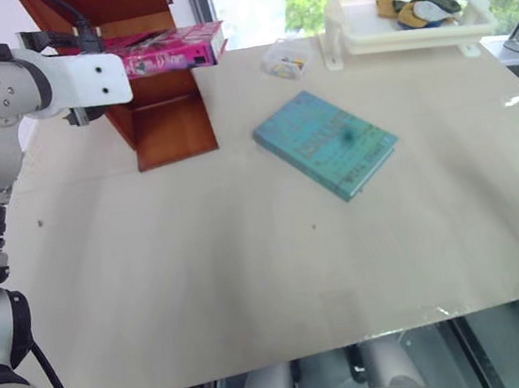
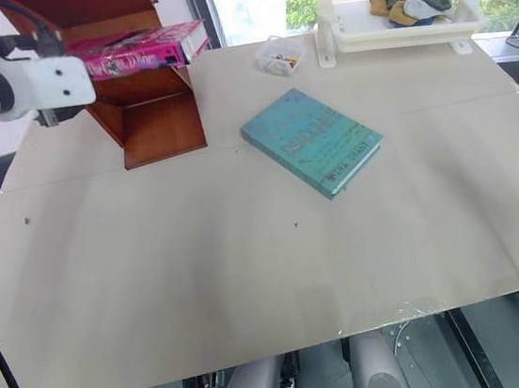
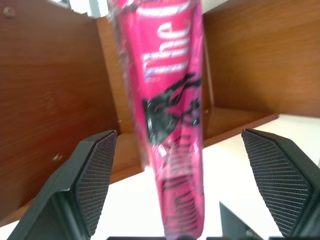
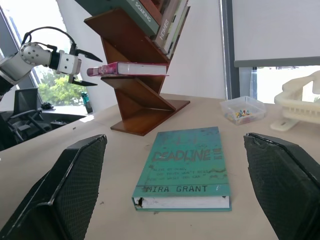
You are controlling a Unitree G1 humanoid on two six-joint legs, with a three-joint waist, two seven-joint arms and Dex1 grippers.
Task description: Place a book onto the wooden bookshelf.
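One teal book (image 1: 326, 143) lies flat at mid-bench (image 1: 251, 280). Farther left, one pink book (image 1: 171, 50) rests flat on a board of the wooden bookshelf (image 1: 159, 112). The left gripper (image 4: 86, 66) sits just beside the book's left end, jaws spread wide, holding nothing. The right gripper's (image 4: 175, 190) jaws are also wide and empty. Behind the teal book stands one small clear box (image 1: 285, 59), and at the far right one white tray (image 1: 408, 15).

Around the teal book (image 1: 326, 143), the desk (image 1: 251, 280) lies bare on its near side. Beyond it, the wooden bookshelf (image 1: 161, 121) stands to the left, a small clear box (image 1: 285, 59) straight behind, and a white tray (image 1: 409, 19) at the far right.
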